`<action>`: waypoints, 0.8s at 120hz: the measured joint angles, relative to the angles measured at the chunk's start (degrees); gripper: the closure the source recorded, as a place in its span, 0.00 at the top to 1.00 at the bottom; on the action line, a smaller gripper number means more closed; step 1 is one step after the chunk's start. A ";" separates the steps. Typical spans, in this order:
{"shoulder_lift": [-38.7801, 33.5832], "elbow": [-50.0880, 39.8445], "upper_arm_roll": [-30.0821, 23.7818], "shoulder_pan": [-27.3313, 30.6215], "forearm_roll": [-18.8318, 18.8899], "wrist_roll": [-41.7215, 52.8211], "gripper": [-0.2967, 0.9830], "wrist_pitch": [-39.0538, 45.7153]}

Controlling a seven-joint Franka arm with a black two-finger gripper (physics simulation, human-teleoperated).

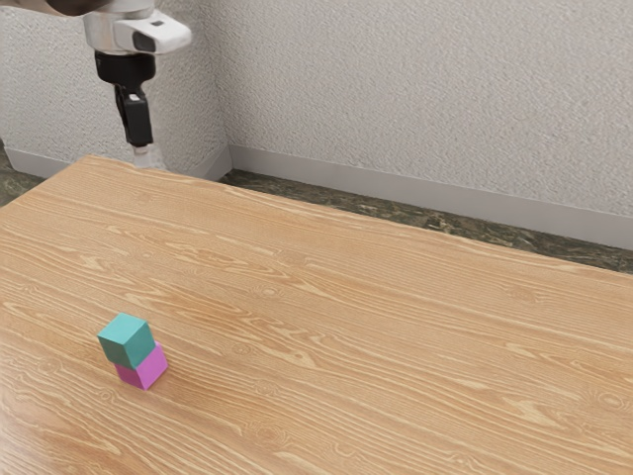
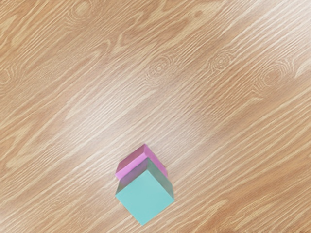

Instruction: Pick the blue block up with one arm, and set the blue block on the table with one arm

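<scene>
My gripper (image 1: 143, 155) hangs high in the exterior view's upper left, well above the blocks and apart from them. The blue block, a teal cube (image 1: 127, 341), rests on top of a magenta block (image 1: 144, 367) in the exterior view's lower left. It sits slightly off-centre over that lower cube. From above, the wrist view has the blue block (image 2: 145, 198) covering much of the magenta block (image 2: 134, 161).
Around the stack lies the wood-grained table (image 1: 346, 327). Its far edge runs across the exterior view, with a dark floor (image 1: 396, 213) and a textured pale wall (image 1: 425, 89) beyond.
</scene>
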 joint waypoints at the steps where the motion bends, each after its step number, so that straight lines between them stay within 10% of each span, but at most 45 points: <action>1: 0.00 0.00 0.00 0.02 0.00 0.19 0.77 -0.01; 53: -8.92 7.83 -1.33 2.47 0.55 4.58 0.77 -3.07; 96: -25.83 -32.24 -2.38 9.92 -0.76 -9.05 0.77 3.03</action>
